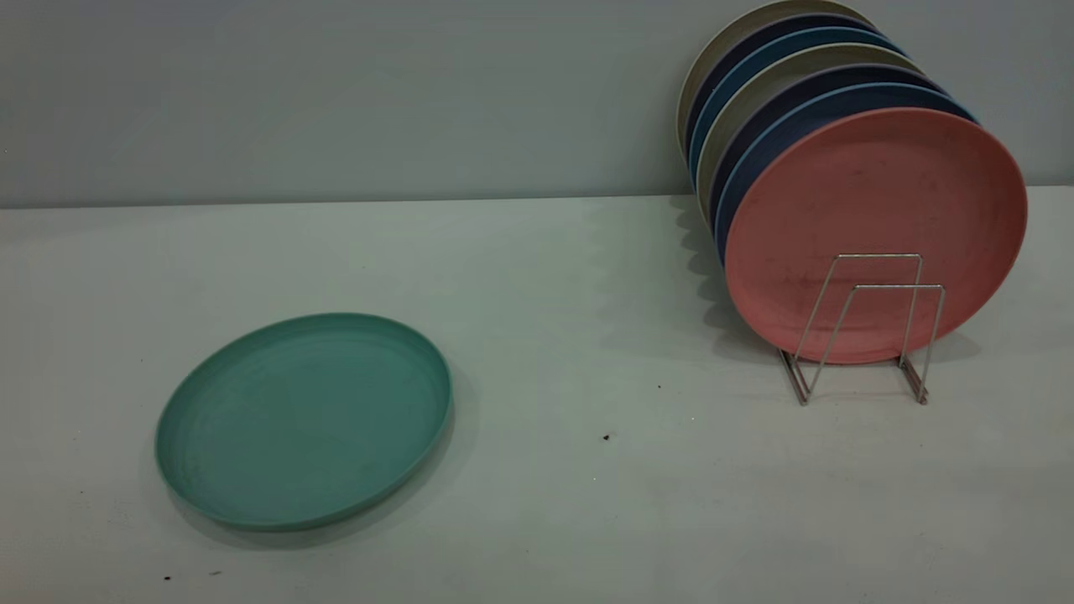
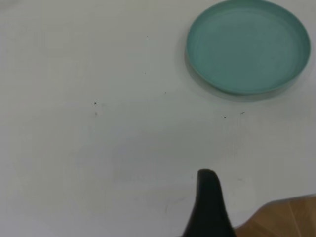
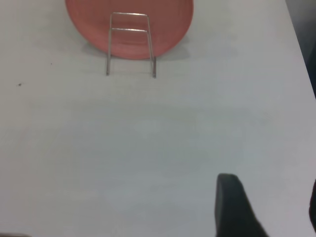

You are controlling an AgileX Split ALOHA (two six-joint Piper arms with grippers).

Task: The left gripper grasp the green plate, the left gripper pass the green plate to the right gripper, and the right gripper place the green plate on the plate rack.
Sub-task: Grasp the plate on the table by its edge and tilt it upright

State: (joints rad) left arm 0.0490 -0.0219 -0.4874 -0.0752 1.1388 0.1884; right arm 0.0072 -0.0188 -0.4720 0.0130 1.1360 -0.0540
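The green plate [image 1: 302,419] lies flat on the white table at the front left; it also shows in the left wrist view [image 2: 248,47]. The plate rack [image 1: 864,327] stands at the back right, with two free wire loops at its front; it also shows in the right wrist view [image 3: 131,44]. Neither gripper appears in the exterior view. The left gripper [image 2: 261,190] is open and empty, well short of the green plate, with one black finger [image 2: 210,202] showing. The right gripper [image 3: 271,195] is open and empty, far from the rack, with two fingers [image 3: 232,202] showing.
A salmon-pink plate [image 1: 873,210] stands upright in the rack, with several blue and beige plates [image 1: 797,92] behind it. The pink plate shows in the right wrist view [image 3: 168,19]. The table's edge and wooden floor [image 2: 286,219] lie by the left gripper.
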